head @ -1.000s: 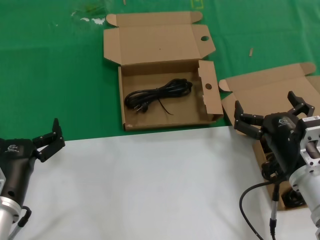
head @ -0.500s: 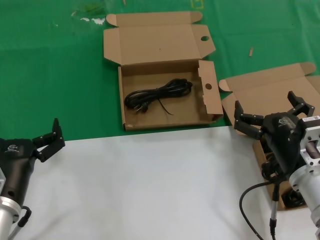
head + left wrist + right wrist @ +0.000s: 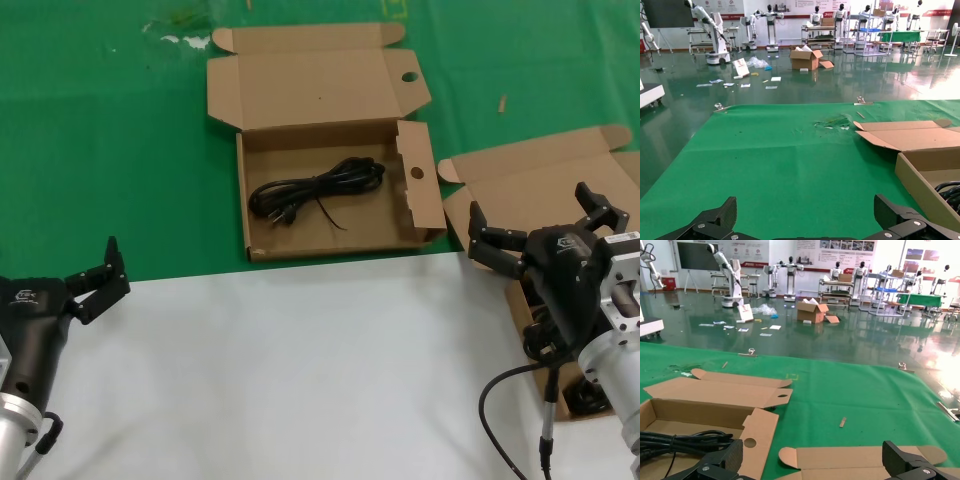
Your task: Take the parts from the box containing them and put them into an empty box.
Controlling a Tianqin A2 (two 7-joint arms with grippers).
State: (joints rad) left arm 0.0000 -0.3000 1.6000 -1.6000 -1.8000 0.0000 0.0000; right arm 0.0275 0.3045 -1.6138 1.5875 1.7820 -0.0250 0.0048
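The box with round holes in its lid tab and side flap (image 3: 421, 186) lies open at the table's middle back, with one coiled black cable (image 3: 318, 188) inside. The box without holes (image 3: 540, 180) lies open at the right; dark cables (image 3: 538, 335) show in it under my right arm. My right gripper (image 3: 535, 215) is open and empty, hovering over that box's opened lid. My left gripper (image 3: 95, 280) is open and empty at the left, over the white sheet's edge. The right wrist view shows the holed box (image 3: 757, 432), its cable (image 3: 680, 440) and the other box's lid (image 3: 850, 456).
A white sheet (image 3: 290, 370) covers the near table and green cloth (image 3: 120, 150) the far part. A small wooden stick (image 3: 502, 102) lies behind the right box. White scraps (image 3: 185, 40) lie at the far left. My right arm's cable (image 3: 500, 400) hangs near the front.
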